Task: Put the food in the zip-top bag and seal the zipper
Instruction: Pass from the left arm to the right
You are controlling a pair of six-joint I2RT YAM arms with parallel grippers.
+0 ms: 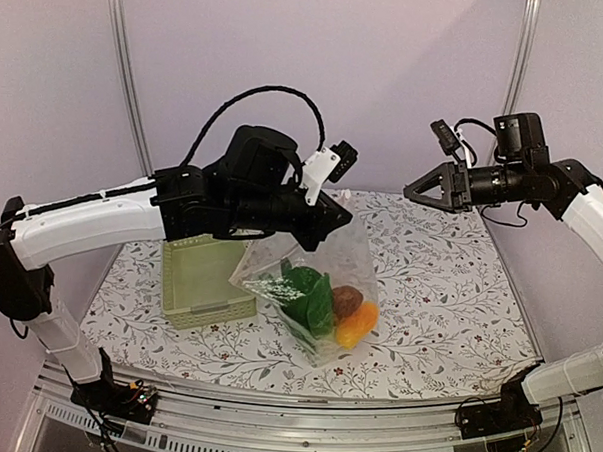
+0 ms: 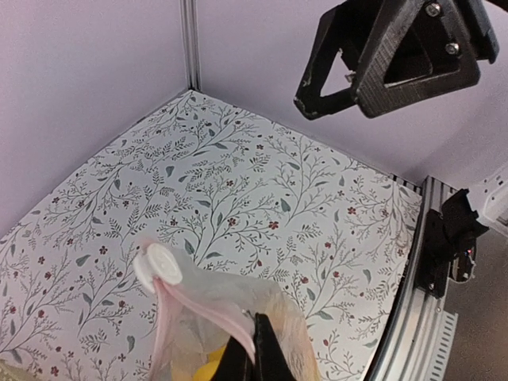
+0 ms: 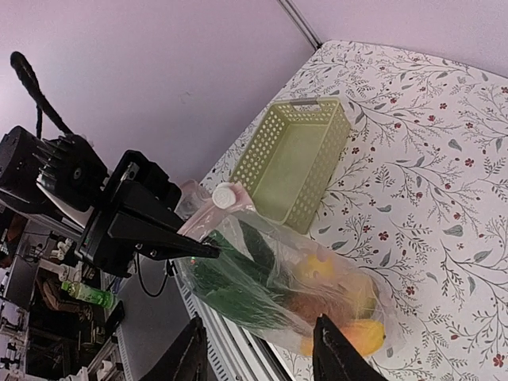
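The clear zip-top bag point(image 1: 348, 250) hangs above the table with the food inside: dark green pieces point(image 1: 309, 291), a reddish-brown piece point(image 1: 346, 300) and an orange-yellow piece point(image 1: 358, 325). My left gripper point(image 1: 338, 214) is shut on the bag's top edge, and the left wrist view shows its fingertips point(image 2: 254, 325) pinching the pale pink zipper point(image 2: 202, 309) near a white round slider point(image 2: 162, 265). My right gripper point(image 1: 415, 192) hovers open to the right of the bag, apart from it, with nothing between its fingers point(image 3: 333, 349). The bag's lower end point(image 3: 317, 294) rests near the table's front edge.
A pale green slotted basket point(image 1: 205, 278) stands on the floral tablecloth point(image 1: 449, 293) just left of the bag, with nothing showing inside it. Purple walls and a metal post point(image 2: 189, 40) close the back. The aluminium rail point(image 1: 274, 405) runs along the near edge.
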